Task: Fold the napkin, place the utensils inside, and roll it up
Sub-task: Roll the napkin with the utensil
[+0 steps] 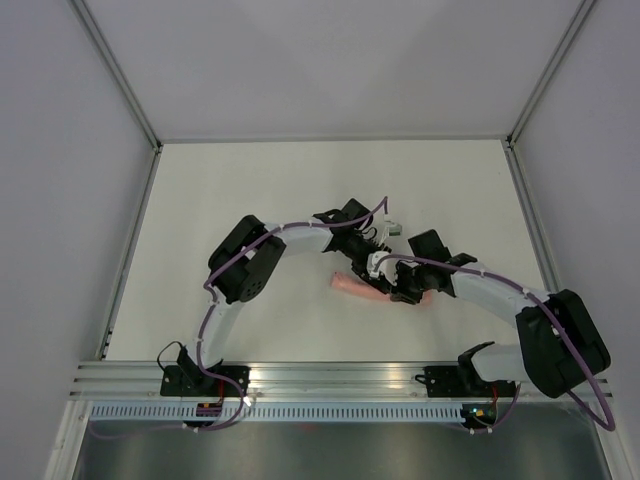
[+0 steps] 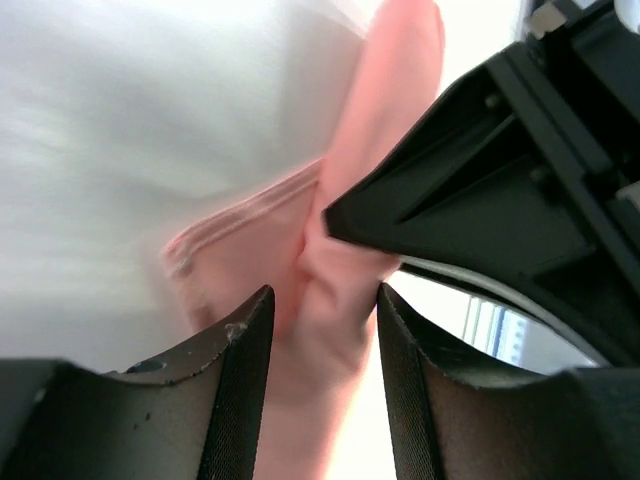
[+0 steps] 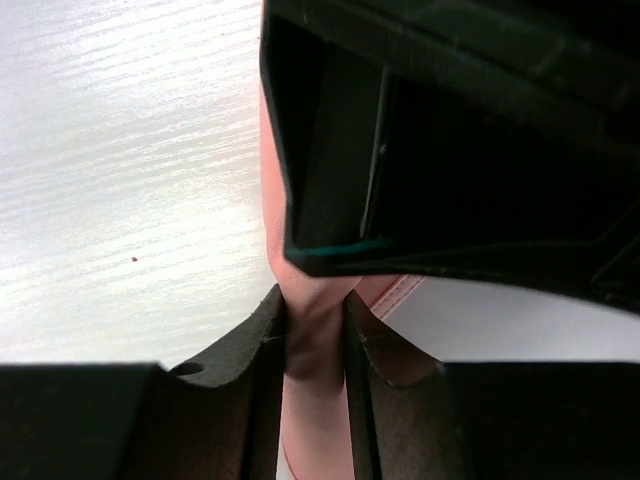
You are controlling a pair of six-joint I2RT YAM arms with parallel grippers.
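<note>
right wrist: right hand [image 3: 313, 300] tight on soft, creased pink napkin [image 3: 315, 420]; left hand [image 2: 323, 295] seemingly spread around it

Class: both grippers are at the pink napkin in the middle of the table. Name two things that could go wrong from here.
1. The right gripper pinches only a narrow fold of the napkin; a pull might drag the bundle open.
2. The left gripper straddles the same cloth right beside it, so the two grippers could knock together.
</note>
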